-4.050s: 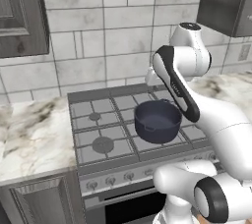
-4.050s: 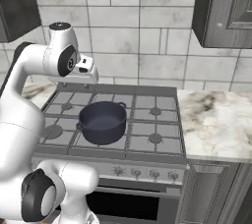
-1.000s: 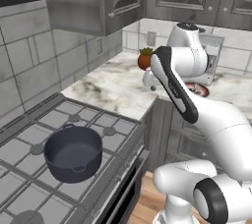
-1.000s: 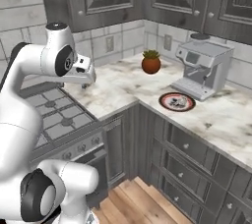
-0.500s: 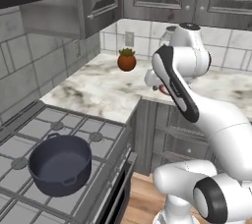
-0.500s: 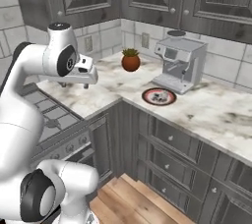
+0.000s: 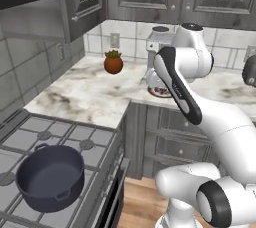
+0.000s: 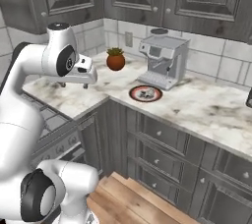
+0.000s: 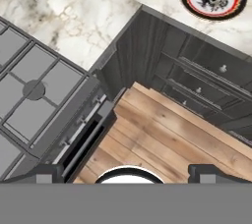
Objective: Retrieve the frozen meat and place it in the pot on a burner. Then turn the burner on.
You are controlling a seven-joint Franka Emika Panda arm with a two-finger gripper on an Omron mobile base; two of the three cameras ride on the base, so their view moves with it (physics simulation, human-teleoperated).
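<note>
**One pot on the stove, claw spread and empty**

One dark pot [image 7: 50, 178] sits on a front burner of the stove [image 7: 75, 137], nothing inside it. Marble counter [image 7: 95, 97] runs from the stove round a corner. On the counter beyond the stove: a potted plant [image 7: 113, 62] near the wall, a coffee machine [image 8: 161, 61] further round the corner, and a red-rimmed plate [image 8: 145, 93] just before the machine. Claw [image 8: 74, 85] hangs above the floor beside the stove, fingers spread, gripping nothing. Hand view looks down on the wooden floor [image 9: 162, 139], the dark drawers [image 9: 197, 90] and the plate.
</note>
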